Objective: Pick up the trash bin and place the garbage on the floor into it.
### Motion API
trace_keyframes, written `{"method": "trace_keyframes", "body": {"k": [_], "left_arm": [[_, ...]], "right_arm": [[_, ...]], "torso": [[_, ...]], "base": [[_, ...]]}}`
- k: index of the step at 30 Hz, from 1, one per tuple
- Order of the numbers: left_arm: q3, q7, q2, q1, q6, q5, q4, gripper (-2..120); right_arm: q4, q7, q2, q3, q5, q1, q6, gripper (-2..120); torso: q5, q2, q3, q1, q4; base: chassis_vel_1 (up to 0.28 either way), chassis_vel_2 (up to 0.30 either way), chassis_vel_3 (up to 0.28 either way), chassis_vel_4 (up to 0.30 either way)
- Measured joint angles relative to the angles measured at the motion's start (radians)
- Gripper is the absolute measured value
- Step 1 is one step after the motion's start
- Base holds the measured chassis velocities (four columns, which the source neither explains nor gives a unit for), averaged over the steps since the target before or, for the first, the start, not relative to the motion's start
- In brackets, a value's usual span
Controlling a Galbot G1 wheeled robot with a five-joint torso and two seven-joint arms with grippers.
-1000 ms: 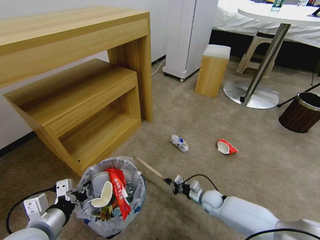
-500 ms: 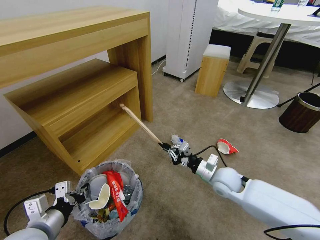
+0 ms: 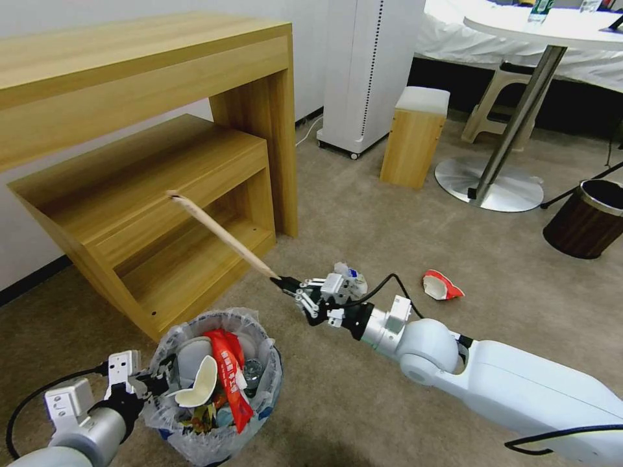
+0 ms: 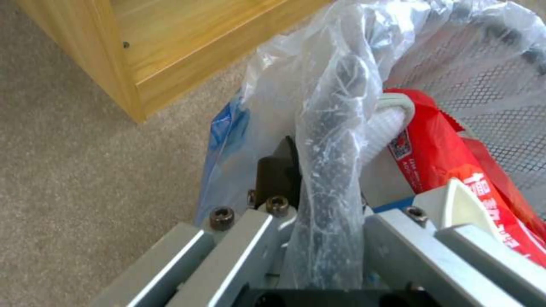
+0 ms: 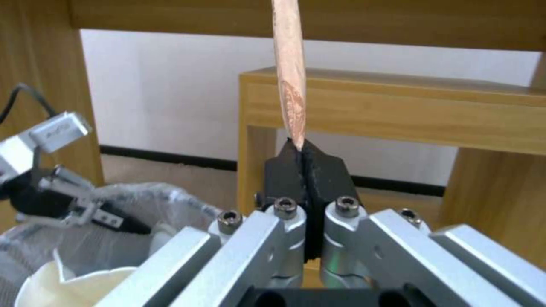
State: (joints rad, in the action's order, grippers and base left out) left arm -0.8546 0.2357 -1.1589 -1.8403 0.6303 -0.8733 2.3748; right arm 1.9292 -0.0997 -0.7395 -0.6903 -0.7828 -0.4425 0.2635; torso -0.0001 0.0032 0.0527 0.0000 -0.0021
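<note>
Comparing with a second ago, the right end effector has lifted the wooden stick off the floor and, over the last half second, slid it leftward, so it now hangs up and to the right of the trash bin rather than out over open carpet. The pads are pinched tight on the stick's thin end, and the long part angles up toward the wooden shelf unit. To me that reads as mid-carry, drop not done yet: the grip sits above and just beyond the bin's far rim, not over the opening. The left end effector is clamped on the bagged rim, holding the bin low near the robot, already stuffed with a red wrapper and a white slipper. A crumpled plastic wrapper lies just behind the right wrist, and a red-and-white scrap is further right, both untouched.
</note>
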Motion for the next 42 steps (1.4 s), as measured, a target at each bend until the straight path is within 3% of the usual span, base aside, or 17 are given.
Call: {"method": "trace_keyframes", "body": {"k": [17,32,42], "left_arm": [[-0.021,0.016,0.003,-0.002,0.005,-0.026,0.034,1],[-0.054,0.023,0.005,-0.037,0.007,-0.040,0.072,1],[-0.060,0.022,-0.007,-0.051,0.007,-0.038,0.092,1]], "right_arm": [[0.007,0.046,-0.067,-0.212,0.000,0.064,-0.033,0],[-0.035,0.082,-0.073,-0.313,0.080,0.042,-0.036,0],[-0.045,0.099,-0.090,-0.328,0.093,0.041,-0.053,0]], "torso": [[0.0000,0.000,0.000,0.000,-0.0002],[0.0000,0.000,0.000,0.000,0.0000],[0.0000,0.000,0.000,0.000,-0.0002]], "base": [[0.000,0.000,0.000,0.000],[0.000,0.000,0.000,0.000],[0.000,0.000,0.000,0.000]]}}
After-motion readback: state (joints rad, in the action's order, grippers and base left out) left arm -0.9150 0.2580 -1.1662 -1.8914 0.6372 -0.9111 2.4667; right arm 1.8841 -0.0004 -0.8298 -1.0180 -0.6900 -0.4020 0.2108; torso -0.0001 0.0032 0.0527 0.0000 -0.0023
